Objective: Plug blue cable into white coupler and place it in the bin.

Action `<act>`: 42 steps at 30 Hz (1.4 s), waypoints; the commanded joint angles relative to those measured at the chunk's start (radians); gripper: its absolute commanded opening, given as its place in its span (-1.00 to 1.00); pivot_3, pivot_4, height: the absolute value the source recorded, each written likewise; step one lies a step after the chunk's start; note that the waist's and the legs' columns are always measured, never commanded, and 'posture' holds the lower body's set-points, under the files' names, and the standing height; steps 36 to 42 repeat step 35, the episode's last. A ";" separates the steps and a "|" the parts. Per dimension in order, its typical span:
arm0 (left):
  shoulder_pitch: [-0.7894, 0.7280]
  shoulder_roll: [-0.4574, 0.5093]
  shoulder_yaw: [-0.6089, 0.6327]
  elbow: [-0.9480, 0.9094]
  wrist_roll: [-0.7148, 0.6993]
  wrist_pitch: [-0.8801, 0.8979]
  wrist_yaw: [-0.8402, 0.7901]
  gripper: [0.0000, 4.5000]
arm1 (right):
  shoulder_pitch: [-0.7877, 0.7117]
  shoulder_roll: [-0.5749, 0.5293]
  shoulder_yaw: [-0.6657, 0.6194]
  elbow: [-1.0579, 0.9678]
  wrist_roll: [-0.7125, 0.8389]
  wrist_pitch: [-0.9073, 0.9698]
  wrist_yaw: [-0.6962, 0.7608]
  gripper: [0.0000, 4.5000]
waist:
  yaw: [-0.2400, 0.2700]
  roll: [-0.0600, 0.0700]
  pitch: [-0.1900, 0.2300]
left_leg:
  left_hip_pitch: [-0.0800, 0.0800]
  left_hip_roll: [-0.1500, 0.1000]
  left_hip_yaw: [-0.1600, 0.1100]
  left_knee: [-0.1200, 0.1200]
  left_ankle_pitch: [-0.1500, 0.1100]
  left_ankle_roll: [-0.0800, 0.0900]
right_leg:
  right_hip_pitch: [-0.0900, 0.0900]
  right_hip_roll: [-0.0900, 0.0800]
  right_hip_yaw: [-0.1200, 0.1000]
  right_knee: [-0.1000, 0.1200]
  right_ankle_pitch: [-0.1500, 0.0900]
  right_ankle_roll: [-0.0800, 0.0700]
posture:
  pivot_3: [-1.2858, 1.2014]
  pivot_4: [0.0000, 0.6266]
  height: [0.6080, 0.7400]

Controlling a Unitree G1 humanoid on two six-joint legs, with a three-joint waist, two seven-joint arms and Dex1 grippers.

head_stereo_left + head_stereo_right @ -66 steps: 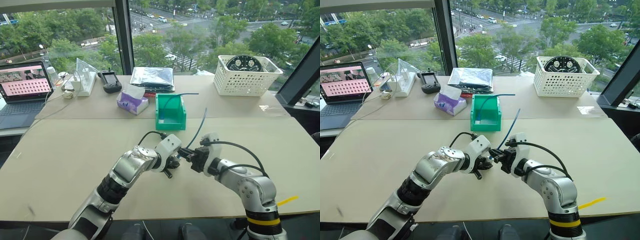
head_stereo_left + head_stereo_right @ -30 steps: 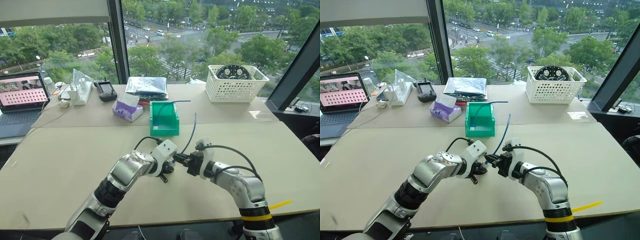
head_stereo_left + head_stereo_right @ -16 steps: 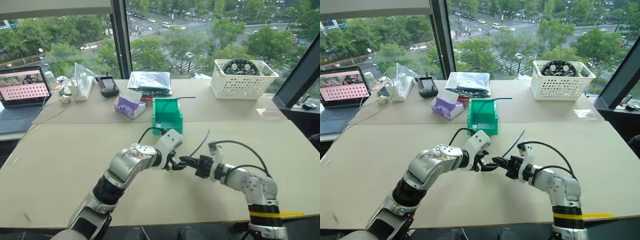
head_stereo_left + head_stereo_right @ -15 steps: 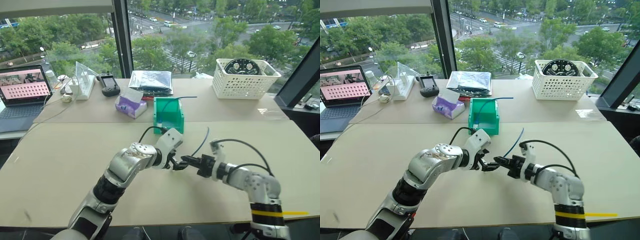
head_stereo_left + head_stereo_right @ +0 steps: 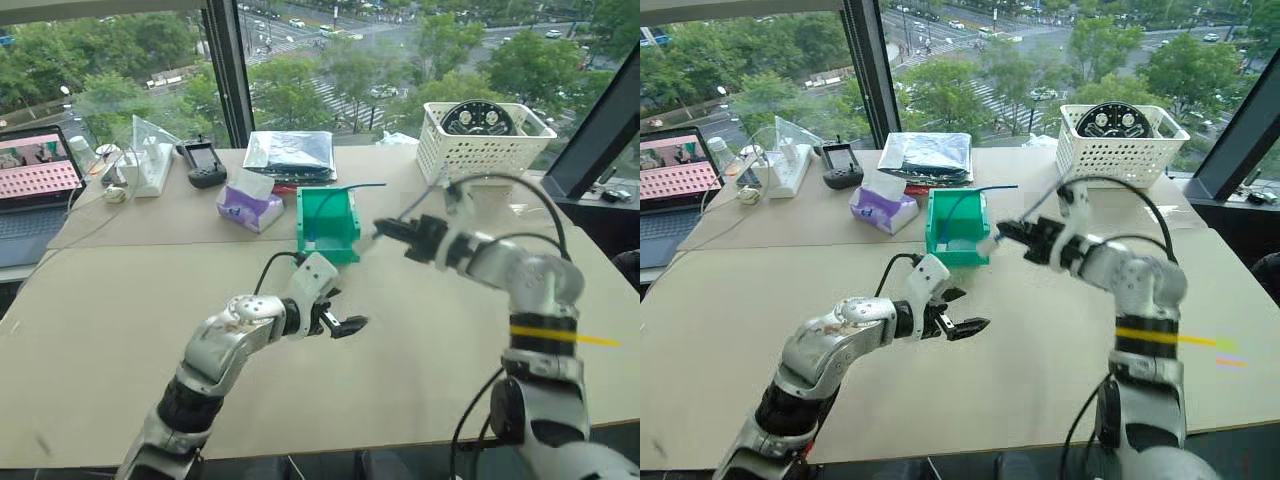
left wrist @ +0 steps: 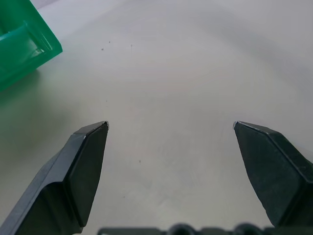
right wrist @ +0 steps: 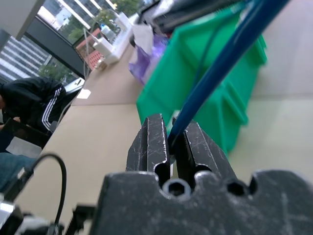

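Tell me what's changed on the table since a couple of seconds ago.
The left pincer has opened and let go; it now hovers empty above the table. The right pincer, shut on the blue cable, has lifted away from the left one and carried the cable up to the green bin. The bin, the white basket and the tissue box stayed put.

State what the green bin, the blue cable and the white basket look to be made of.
The bin: likely moulded plastic, glossy and slightly translucent at its edges in the left wrist view. The blue cable: probably a rubbery or vinyl sheath, smooth and matte, bowing past the right gripper whose fingers are shut on it. The white basket: apparently rigid plastic, its walls perforated in a regular grid.
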 commanded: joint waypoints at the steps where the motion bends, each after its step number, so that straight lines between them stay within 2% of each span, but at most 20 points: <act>1: 0.046 -0.005 0.072 -0.036 0.021 -0.112 0.055 0.95 | -0.119 0.008 0.119 0.199 -0.180 -0.263 0.080 -1.00 | 0.005 0.000 0.000 | 0.000 0.000 0.000 0.000 0.000 0.000 | 0.000 0.000 0.000 0.000 0.000 0.000 | 0.03 -0.52 1.00; 3: 0.072 -0.012 0.094 -0.039 0.025 -0.124 0.086 0.95 | -0.206 0.030 0.180 0.402 -0.298 -0.439 0.081 -1.00 | 0.009 0.000 0.000 | 0.000 0.000 0.000 0.000 0.000 0.000 | 0.000 0.000 -0.001 0.000 0.000 0.000 | 0.03 -0.52 1.00; 5: 0.083 -0.008 0.091 -0.045 0.033 -0.130 0.100 0.95 | -0.278 0.060 0.177 0.577 -0.338 -0.542 0.089 -1.00 | 0.014 0.000 0.000 | 0.000 -0.001 0.001 0.000 0.000 0.000 | 0.000 -0.001 0.001 0.000 0.000 0.000 | 0.03 -0.52 1.00; 7: 0.089 -0.015 0.091 -0.050 0.037 -0.133 0.120 0.98 | -0.321 0.074 0.191 0.696 -0.387 -0.617 0.108 -0.59 | 0.016 -0.001 0.001 | -0.002 -0.001 0.001 0.000 0.000 -0.001 | 0.000 -0.001 0.000 0.001 0.000 0.000 | 0.03 -0.52 1.00; 11: 0.099 -0.026 0.102 -0.056 0.036 -0.134 0.150 0.98 | -0.370 0.081 0.163 0.791 -0.406 -0.681 0.158 -0.03 | 0.016 0.000 0.001 | -0.004 -0.002 -0.001 0.000 -0.001 -0.002 | 0.000 -0.003 -0.001 0.001 0.001 0.001 | 0.03 -0.52 1.00; 14: 0.108 -0.025 0.118 -0.052 0.032 -0.153 0.156 0.98 | -0.374 0.064 0.113 0.759 -0.374 -0.658 0.191 0.38 | 0.014 0.000 0.001 | -0.004 -0.002 -0.001 0.000 -0.002 -0.002 | -0.001 -0.004 -0.002 0.001 0.001 0.002 | 0.03 -0.52 1.00; 16: 0.108 -0.027 0.134 -0.032 0.036 -0.198 0.157 0.98 | -0.337 0.031 0.084 0.662 -0.349 -0.598 0.215 0.74 | 0.015 0.000 0.001 | -0.006 -0.002 -0.001 0.000 -0.002 -0.002 | -0.003 -0.004 -0.002 0.001 0.001 0.001 | 0.03 -0.52 1.00; 18: 0.107 -0.033 0.147 -0.017 0.032 -0.225 0.158 0.98 | -0.306 0.013 0.068 0.587 -0.334 -0.556 0.224 0.95 | 0.017 0.000 0.001 | -0.008 -0.002 -0.001 0.000 -0.002 -0.003 | -0.004 -0.004 -0.003 0.001 0.001 0.001 | 0.03 -0.52 1.00; 22: 0.097 -0.013 0.156 0.040 0.059 -0.321 0.144 0.98 | -0.093 -0.070 0.054 0.210 -0.275 -0.403 0.241 0.95 | 0.024 0.000 0.001 | -0.009 -0.004 -0.004 0.000 -0.002 -0.003 | -0.005 -0.007 -0.006 0.002 0.001 0.001 | 0.03 -0.52 1.00; 25: 0.080 0.020 0.158 0.114 0.088 -0.381 0.125 0.98 | 0.323 -0.202 0.078 -0.232 -0.281 -0.427 0.325 0.95 | 0.049 0.000 0.001 | -0.011 -0.005 -0.005 0.000 -0.002 -0.003 | -0.005 -0.008 -0.009 0.002 0.001 0.002 | 0.03 -0.52 1.00; 26: 0.073 0.041 0.151 0.145 0.099 -0.387 0.109 0.98 | 0.468 -0.240 0.100 -0.313 -0.339 -0.520 0.342 0.95 | 0.053 0.000 0.001 | -0.012 -0.006 -0.006 0.000 -0.002 -0.002 | -0.004 -0.009 -0.010 0.001 0.001 0.003 | 0.03 -0.52 1.00; 27: 0.069 0.056 0.143 0.166 0.109 -0.406 0.092 0.98 | 0.565 -0.243 0.096 -0.359 -0.362 -0.580 0.338 0.95 | 0.055 0.000 0.001 | -0.012 -0.008 -0.005 0.000 -0.003 -0.001 | -0.004 -0.009 -0.011 0.002 0.000 0.003 | 0.03 -0.52 1.00; 28: 0.065 0.060 0.142 0.188 0.107 -0.413 0.085 0.98 | 0.642 -0.196 0.035 -0.401 -0.316 -0.569 0.286 0.95 | 0.052 0.000 0.001 | -0.012 -0.009 -0.004 0.000 -0.003 0.000 | -0.005 -0.010 -0.009 0.001 0.000 0.004 | 0.03 -0.52 1.00; 30: 0.062 0.057 0.151 0.225 0.102 -0.439 0.079 0.98 | 0.712 -0.127 -0.046 -0.435 -0.246 -0.558 0.215 0.95 | 0.029 0.000 0.001 | -0.012 -0.012 -0.004 0.000 -0.003 0.000 | -0.006 -0.011 -0.006 0.002 -0.001 0.005 | 0.03 -0.52 1.00; 33: 0.068 0.049 0.162 0.296 0.100 -0.509 0.042 0.98 | 0.807 -0.141 -0.005 -0.380 -0.440 -0.785 0.161 0.95 | 0.009 0.000 0.001 | -0.008 -0.014 0.000 0.003 -0.002 0.000 | -0.007 -0.015 0.001 0.001 0.002 0.008 | 0.03 -0.52 1.00; 35: 0.074 0.033 0.188 0.351 0.069 -0.535 0.017 0.98 | 0.829 -0.127 0.004 -0.339 -0.499 -0.879 0.115 0.95 | 0.010 -0.001 0.002 | 0.003 -0.015 0.000 0.006 0.000 0.001 | 0.005 -0.012 0.001 0.000 0.001 0.010 | 0.03 -0.52 1.00; 42: 0.074 0.033 0.188 0.351 0.069 -0.535 0.017 0.98 | 0.829 -0.127 0.004 -0.339 -0.499 -0.879 0.115 0.95 | 0.010 -0.001 0.002 | 0.003 -0.015 0.000 0.006 0.000 0.001 | 0.005 -0.012 0.001 0.000 0.001 0.010 | 0.03 -0.52 1.00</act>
